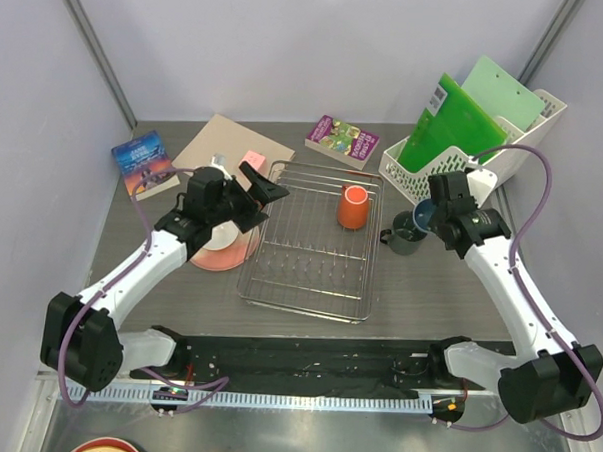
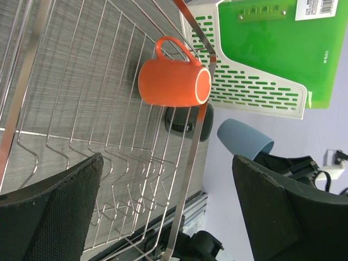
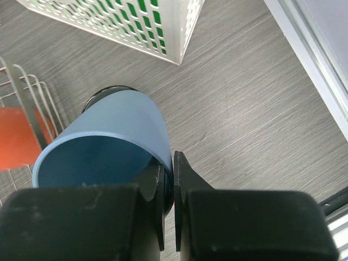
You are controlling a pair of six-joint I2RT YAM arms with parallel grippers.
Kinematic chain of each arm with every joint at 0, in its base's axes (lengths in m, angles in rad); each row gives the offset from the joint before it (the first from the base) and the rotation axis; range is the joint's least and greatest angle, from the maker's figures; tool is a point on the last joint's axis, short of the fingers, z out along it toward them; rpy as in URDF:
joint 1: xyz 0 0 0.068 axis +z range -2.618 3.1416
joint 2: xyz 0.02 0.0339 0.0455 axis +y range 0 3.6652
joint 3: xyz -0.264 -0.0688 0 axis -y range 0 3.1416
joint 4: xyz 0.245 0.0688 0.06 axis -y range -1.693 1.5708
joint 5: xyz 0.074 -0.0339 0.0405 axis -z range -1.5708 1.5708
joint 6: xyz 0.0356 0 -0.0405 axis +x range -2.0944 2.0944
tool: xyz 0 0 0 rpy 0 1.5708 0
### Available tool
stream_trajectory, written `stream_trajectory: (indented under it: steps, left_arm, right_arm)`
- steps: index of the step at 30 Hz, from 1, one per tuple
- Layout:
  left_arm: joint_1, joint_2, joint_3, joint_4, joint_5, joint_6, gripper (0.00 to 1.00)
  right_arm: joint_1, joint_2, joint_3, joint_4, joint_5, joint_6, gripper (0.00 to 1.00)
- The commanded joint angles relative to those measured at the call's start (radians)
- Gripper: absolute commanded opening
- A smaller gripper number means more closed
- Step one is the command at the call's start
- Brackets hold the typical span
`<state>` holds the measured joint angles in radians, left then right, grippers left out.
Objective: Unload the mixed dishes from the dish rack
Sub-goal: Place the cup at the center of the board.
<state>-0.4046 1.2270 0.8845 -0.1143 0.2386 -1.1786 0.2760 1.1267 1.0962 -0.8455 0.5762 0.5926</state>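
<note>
The silver wire dish rack (image 1: pixel 309 276) sits mid-table and holds only the orange mug (image 1: pixel 352 206), standing upside down. My left gripper (image 1: pixel 260 202) is open and empty over the rack's left edge, its jaws wide apart (image 2: pixel 167 160). The pink plate (image 1: pixel 220 260) lies left of the rack with the white bowl (image 1: pixel 224 241) on it, partly hidden by my arm. My right gripper (image 3: pixel 168 179) is shut on the rim of the light blue cup (image 3: pixel 109 136), held over the dark grey mug (image 1: pixel 406 239) right of the rack.
A white perforated file holder (image 1: pixel 439 170) with green folders (image 1: pixel 457 113) stands at the back right, close behind the right gripper. A purple book (image 1: pixel 342 140), a brown board (image 1: pixel 225 143) with a pink note, and a blue book (image 1: pixel 144 162) lie at the back.
</note>
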Motion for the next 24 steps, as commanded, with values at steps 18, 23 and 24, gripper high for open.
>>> stream_trajectory:
  steps: [18,23,24]
  left_arm:
    - [-0.002,0.023,-0.016,0.042,0.064,0.016,1.00]
    - [-0.002,0.031,-0.007,0.042,0.059,0.031,1.00]
    - [-0.002,0.031,-0.004,0.042,0.053,0.033,1.00]
  right_arm:
    - [-0.046,0.170,-0.038,0.206,-0.205,-0.010,0.31]
    - [-0.044,0.136,-0.025,0.218,-0.203,-0.022,0.49]
    - [-0.044,0.121,-0.024,0.218,-0.205,-0.023,0.51]
